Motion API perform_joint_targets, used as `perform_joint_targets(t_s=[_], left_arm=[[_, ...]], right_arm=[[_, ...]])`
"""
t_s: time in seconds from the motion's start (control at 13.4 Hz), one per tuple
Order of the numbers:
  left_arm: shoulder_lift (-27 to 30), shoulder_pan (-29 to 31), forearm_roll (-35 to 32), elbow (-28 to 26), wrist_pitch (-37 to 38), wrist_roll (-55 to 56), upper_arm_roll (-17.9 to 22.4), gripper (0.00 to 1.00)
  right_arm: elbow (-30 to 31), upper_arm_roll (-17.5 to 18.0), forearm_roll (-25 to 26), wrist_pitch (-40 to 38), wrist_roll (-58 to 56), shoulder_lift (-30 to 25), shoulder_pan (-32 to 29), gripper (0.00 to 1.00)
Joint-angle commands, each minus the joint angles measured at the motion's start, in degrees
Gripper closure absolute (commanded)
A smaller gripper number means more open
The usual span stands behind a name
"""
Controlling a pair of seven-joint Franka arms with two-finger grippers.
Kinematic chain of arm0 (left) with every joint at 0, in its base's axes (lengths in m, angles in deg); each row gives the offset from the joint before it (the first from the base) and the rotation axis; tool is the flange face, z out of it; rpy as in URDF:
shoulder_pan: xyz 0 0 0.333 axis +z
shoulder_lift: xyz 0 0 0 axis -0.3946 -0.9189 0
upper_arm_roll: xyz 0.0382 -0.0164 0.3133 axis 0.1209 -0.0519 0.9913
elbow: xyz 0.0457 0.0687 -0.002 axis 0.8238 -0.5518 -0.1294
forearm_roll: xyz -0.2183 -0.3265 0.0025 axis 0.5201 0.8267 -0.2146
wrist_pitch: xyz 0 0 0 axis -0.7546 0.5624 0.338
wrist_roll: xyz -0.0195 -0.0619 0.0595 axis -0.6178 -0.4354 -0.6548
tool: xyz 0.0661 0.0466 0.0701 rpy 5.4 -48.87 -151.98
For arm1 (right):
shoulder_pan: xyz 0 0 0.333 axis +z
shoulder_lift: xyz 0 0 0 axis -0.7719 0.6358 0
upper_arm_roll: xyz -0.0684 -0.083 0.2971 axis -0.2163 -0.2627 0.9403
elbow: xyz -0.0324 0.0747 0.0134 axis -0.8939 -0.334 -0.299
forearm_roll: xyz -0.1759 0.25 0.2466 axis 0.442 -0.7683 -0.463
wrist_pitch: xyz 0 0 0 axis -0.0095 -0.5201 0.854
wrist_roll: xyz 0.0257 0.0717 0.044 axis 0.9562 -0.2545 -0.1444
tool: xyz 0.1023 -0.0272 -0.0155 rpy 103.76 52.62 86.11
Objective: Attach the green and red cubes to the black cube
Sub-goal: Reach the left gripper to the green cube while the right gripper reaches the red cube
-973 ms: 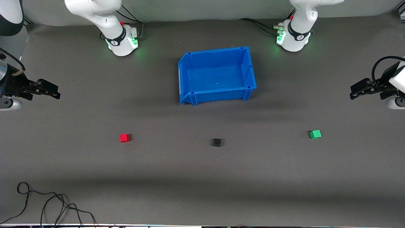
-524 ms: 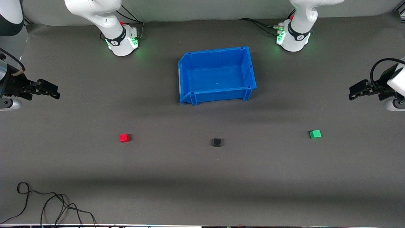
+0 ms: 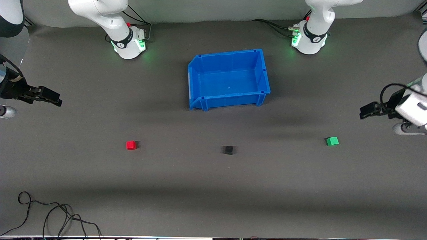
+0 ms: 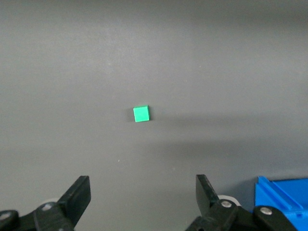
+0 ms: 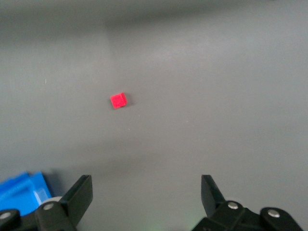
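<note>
The grey mat (image 3: 213, 186) is seen covering the table, with the blue bin (image 3: 228, 98) set near the arms' bases, midway between them. The left gripper (image 3: 366, 111) is held over the mat at the left arm's end of the table, its arm partly cut off by the frame edge; in the left wrist view its fingers (image 4: 77, 197) are spread wide with nothing between them. The right gripper (image 3: 55, 98) is held over the right arm's end, likewise spread and cut off at the edge. A loose cable (image 3: 50, 213) is seen nearest the camera. The green cube (image 3: 332, 141), black cube (image 3: 228, 149) and red cube (image 3: 130, 145) are laid well apart in a row, nearer the camera than the bin, the black one between the others and hard to make out against the mat.
</note>
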Motion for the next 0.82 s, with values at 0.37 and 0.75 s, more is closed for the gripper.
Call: perform_joint_targets(t_s=[0.37, 0.75], left_arm=[[-11.3, -0.09, -3.01, -1.01, -7.93, 9.5, 0.21, 0.03], [-20.62, 0.44, -2.93, -1.18, -15.21, 12.32, 0.3, 0.03]], right_arm=[[-4.78, 0.15, -4.56, -0.16, 34.01, 3.15, 0.22, 0.0], [-5.31, 0.24, -7.63, 4.58, 54.52, 7.62, 0.31, 0.0]])
